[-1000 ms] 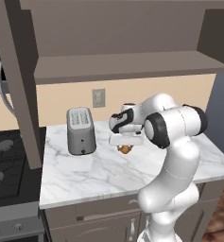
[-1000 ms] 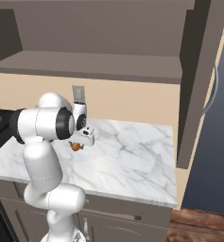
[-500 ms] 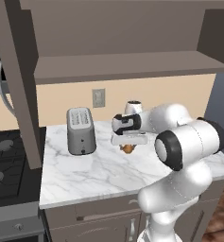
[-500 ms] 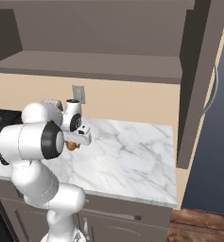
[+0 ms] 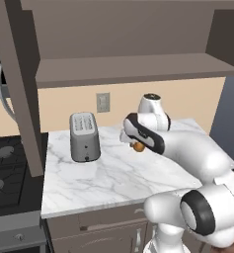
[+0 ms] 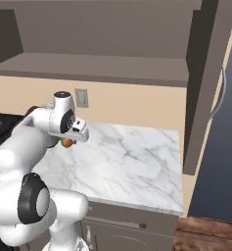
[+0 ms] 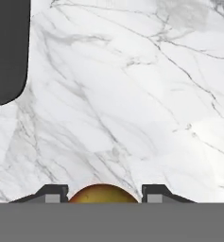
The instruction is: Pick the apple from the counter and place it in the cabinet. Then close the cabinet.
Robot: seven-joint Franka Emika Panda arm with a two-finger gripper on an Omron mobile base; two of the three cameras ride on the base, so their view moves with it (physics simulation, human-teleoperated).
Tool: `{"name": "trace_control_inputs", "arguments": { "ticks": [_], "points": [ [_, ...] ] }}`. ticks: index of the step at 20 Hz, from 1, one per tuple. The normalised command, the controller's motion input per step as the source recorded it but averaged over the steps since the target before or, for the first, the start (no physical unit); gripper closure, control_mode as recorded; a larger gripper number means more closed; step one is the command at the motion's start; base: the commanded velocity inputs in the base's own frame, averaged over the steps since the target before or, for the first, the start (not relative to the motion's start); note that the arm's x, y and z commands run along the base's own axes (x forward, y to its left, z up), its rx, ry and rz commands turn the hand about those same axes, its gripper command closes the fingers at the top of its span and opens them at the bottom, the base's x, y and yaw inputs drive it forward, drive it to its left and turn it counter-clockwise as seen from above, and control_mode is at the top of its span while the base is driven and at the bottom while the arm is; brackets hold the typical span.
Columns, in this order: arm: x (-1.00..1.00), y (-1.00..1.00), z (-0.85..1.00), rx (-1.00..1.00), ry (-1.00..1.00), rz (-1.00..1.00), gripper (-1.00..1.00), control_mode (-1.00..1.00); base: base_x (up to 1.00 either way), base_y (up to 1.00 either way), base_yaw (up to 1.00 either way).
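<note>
gripper [image 7: 104,194]: clamped on the apple, one dark fingertip on each side of the fruit, seen at the bottom of the hand view.
apple [image 7: 103,194]: round, red-orange with a yellowish sheen on top, held between the fingers; in the left base view it peeks out under the hand as a small orange spot [image 5: 137,146], and the same in the right base view [image 6: 67,142]; it looks to be off the marble, though how far cannot be told.
hand: points down at the slab, the white wrist above it near the back wall.
counter [image 7: 132,94]: white marble with grey veins, spread below the gripper; in the left base view [image 5: 108,178] it runs from beside the stovetop to the right end, with taupe-brown drawers under its front edge.
toaster [image 5: 84,137]: silver, two slots on top, upright on the counter near its left back corner, well apart from the apple; a dark rounded shape at the upper left of the hand view may be it, cannot tell for sure.
stovetop [image 5: 7,173]: black, just beside the left end of the counter.
outlet [image 5: 103,102]: pale plate on the beige wall behind the counter, between toaster and arm.
cabinet [image 5: 133,69]: taupe-brown, above the counter, both doors swung open, its plain shelf bare to the front; the right door [image 6: 205,83] stands edge-on in the right base view with a curved silver handle.
</note>
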Motion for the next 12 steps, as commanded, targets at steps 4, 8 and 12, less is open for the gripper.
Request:
{"name": "trace_control_inputs", "arguments": {
  "ticks": [4,8,12],
  "points": [
    [-0.28,0.00,1.00,0.00,-0.04,0.00,1.00,-1.00,0.00,0.00,0.00],
    [-0.29,0.00,1.00,0.00,-0.09,0.00,1.00,-1.00,0.00,0.00,0.00],
    [-0.11,0.00,1.00,0.00,-0.16,0.00,1.00,-1.00,0.00,0.00,0.00]
  ]
}}
